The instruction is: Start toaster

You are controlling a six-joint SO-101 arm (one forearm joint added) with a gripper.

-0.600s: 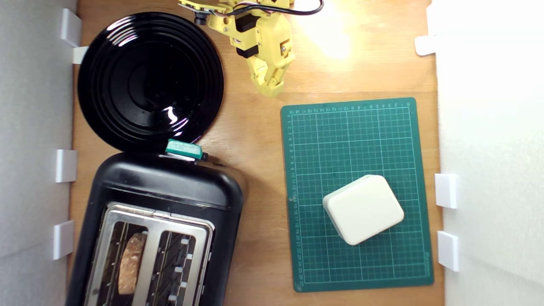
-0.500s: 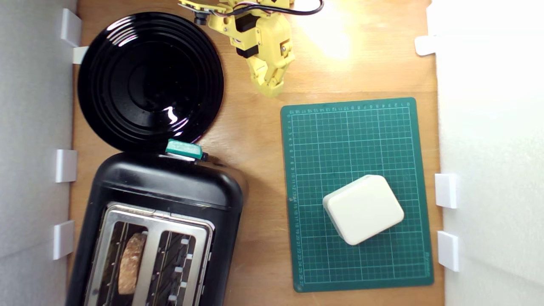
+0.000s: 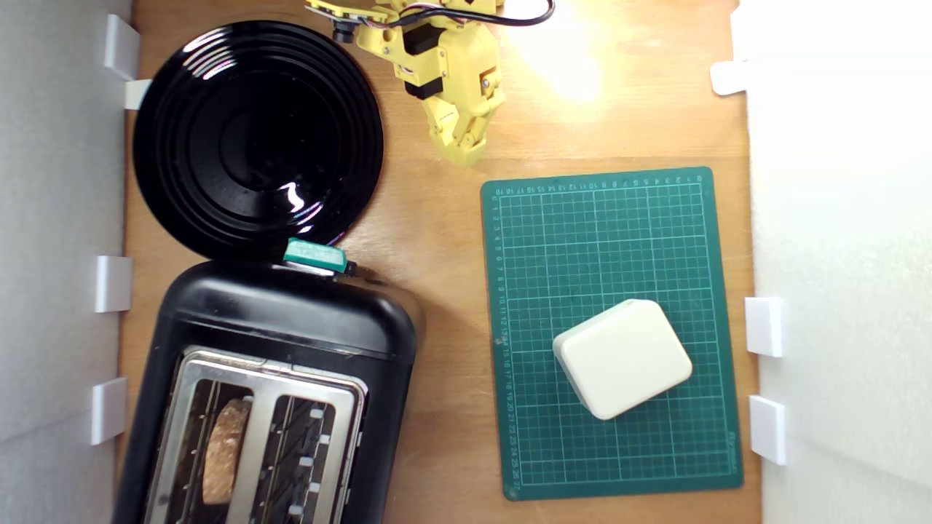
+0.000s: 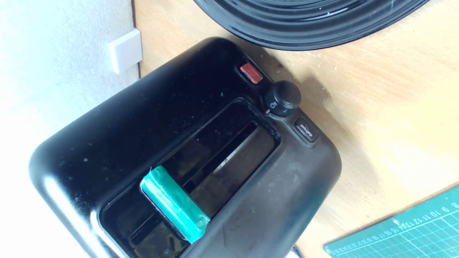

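Right now I have the yellow gripper (image 3: 466, 149) hanging over bare wooden tabletop (image 3: 429, 233) at the far edge of the exterior view, between the black plate (image 3: 255, 138) on that view's left and the green cutting mat (image 3: 611, 240) on its right. Its fingers look drawn together at the tip, with nothing between them. The toaster (image 3: 291, 320) sits in the near left corner of the exterior view, well apart from the claw, its far end just beside the plate's rim. Its teal lever (image 3: 314, 255) sticks out at that far end. In the left slot I can see a slice of brown bread (image 3: 224, 447); the right slot shows only wire guides. Through the wrist camera I look at the toaster's end face: the teal lever (image 4: 174, 203) in its recessed track, a round black knob (image 4: 283, 97), a small red button (image 4: 251, 72) and a dark button (image 4: 306, 129). A cream rounded box (image 3: 622, 358) lies on the mat, toward its near part.
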